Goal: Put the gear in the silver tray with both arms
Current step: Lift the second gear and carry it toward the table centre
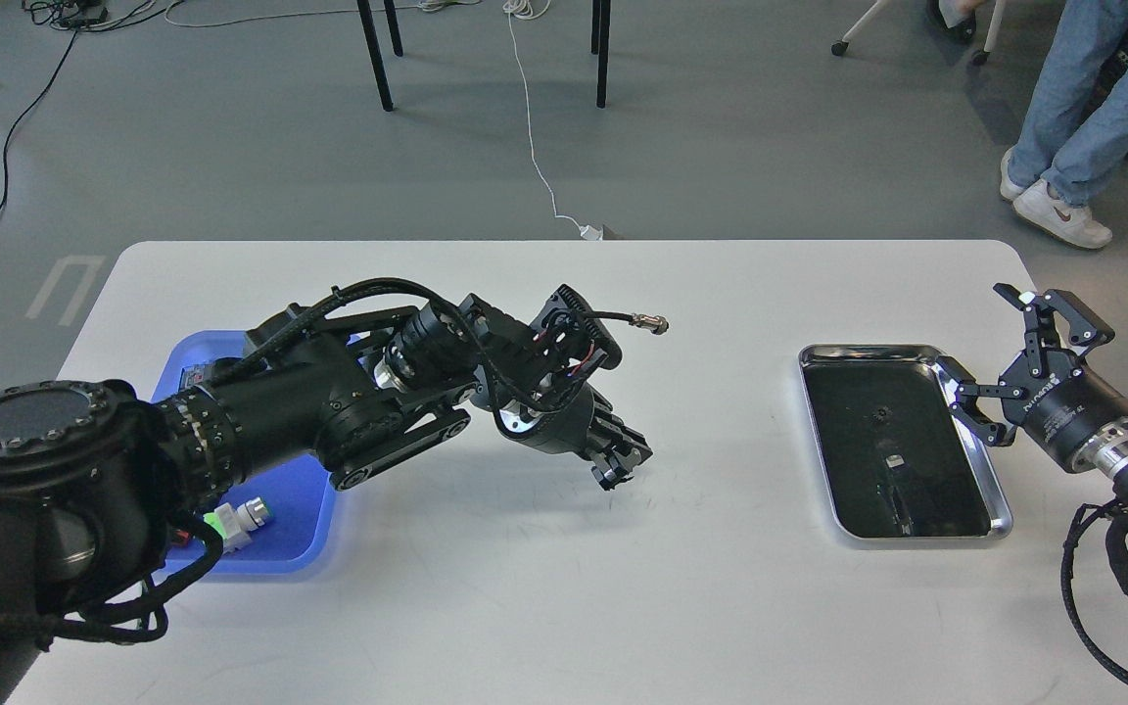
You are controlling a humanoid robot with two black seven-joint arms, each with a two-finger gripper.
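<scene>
Silver tray [1000, 509] holds no gear; right gripper [995, 364] jaws wide, left gripper [620, 472] jaws unreadable

Silver tray [1000, 490] flat on table right side, dark mirror bottom; no gear inside.

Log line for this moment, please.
left gripper: over white table, grip unclear | right gripper: open beside shiny rectangular silver tray | no gear in tray
</scene>
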